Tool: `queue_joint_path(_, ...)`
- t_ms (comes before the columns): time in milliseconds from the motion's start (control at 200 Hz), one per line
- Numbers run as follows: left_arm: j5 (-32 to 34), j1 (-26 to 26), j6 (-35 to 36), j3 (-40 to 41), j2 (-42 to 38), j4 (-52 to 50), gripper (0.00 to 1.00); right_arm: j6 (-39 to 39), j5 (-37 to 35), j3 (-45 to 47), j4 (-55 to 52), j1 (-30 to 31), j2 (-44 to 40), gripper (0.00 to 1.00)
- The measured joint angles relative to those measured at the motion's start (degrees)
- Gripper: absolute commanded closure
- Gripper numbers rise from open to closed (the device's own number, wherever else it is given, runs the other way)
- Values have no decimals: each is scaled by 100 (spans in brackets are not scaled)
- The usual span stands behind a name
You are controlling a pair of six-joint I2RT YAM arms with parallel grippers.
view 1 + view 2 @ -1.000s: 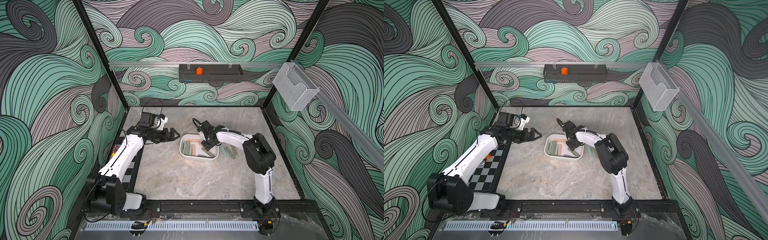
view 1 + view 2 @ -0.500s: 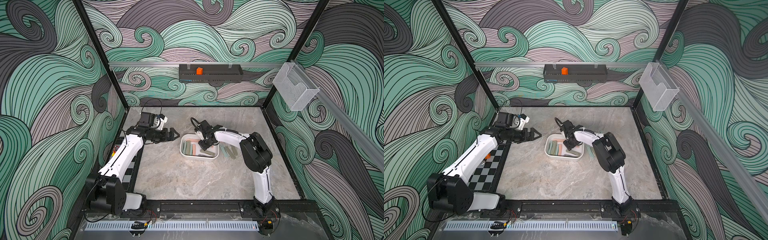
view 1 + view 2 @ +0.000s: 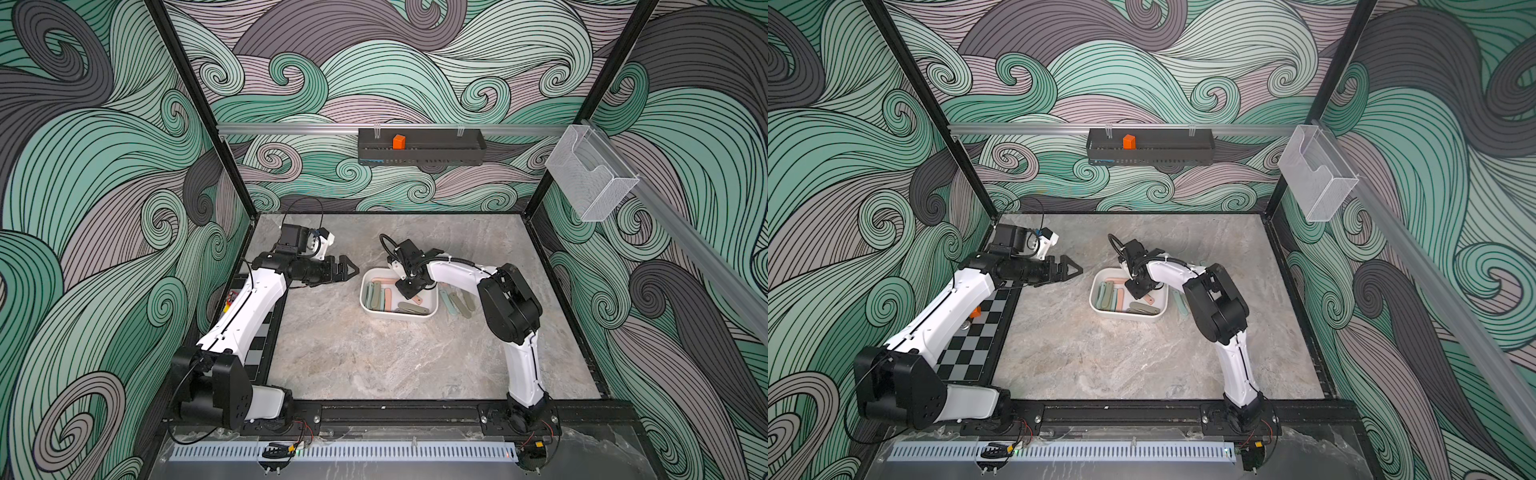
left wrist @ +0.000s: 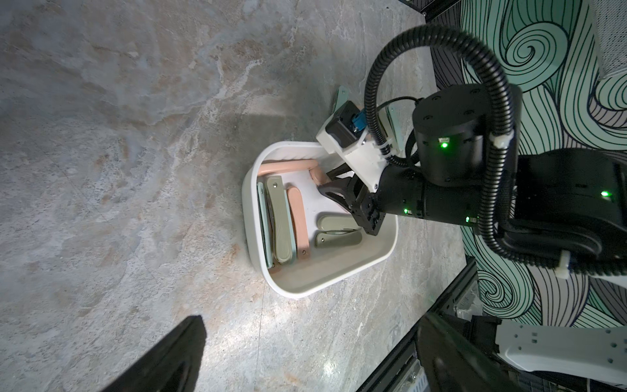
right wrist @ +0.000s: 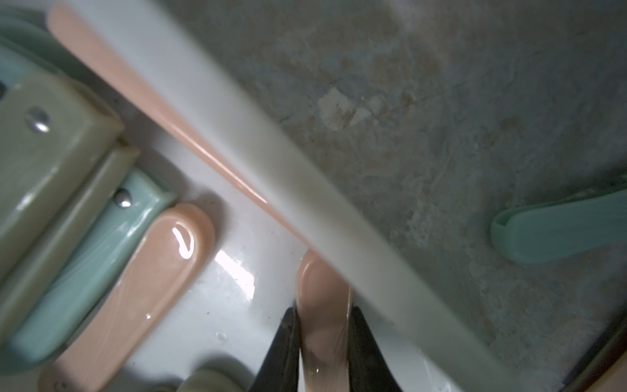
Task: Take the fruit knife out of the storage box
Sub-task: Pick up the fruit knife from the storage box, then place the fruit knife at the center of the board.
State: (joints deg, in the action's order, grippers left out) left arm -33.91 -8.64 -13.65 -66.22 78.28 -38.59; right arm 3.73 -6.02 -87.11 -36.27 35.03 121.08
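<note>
Currently, the storage box (image 3: 397, 319) stands on the counter (image 3: 374, 365) near its middle, somewhat closer to the far edge than to the near edge. Note that the right jaws reach down into the box and pinch a pink fruit knife (image 5: 322, 305). In the right wrist view, the black fingers (image 5: 281, 356) press against the two long sides of its folded handle.

The held knife lies within the box walls. Its rounded end is close to the wall on the side of the counter's far right corner. You cannot tell from these views whether it is clear of the box floor.

Several more knives (image 4: 281, 217) are packed side by side along the box wall facing the counter's left edge. Two olive knives (image 4: 339, 239) lie by the wall facing the near edge. A second pink knife (image 4: 285, 166) lies along the far wall. Loose knives (image 3: 452, 303) lie on the counter just beside the box, toward the right edge.

The left jaws are spread wide. They hover over the counter between the box and the left edge, touching nothing.
</note>
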Motion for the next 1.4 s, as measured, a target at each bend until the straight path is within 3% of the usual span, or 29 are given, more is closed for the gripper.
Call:
queue_joint_path(840,-271,-76,-269,-39,149,138,1,0,-116,-313,-535,-24,-424,89)
queue_joint_path(1166,-155,-608,-420,-297,221,308,1,-103,22,-79,-577,-190,-1377,87)
queue_joint_path(1401,31,-1134,-542,-680,610,409,1,-323,162,632,-546,-874,-2190,87)
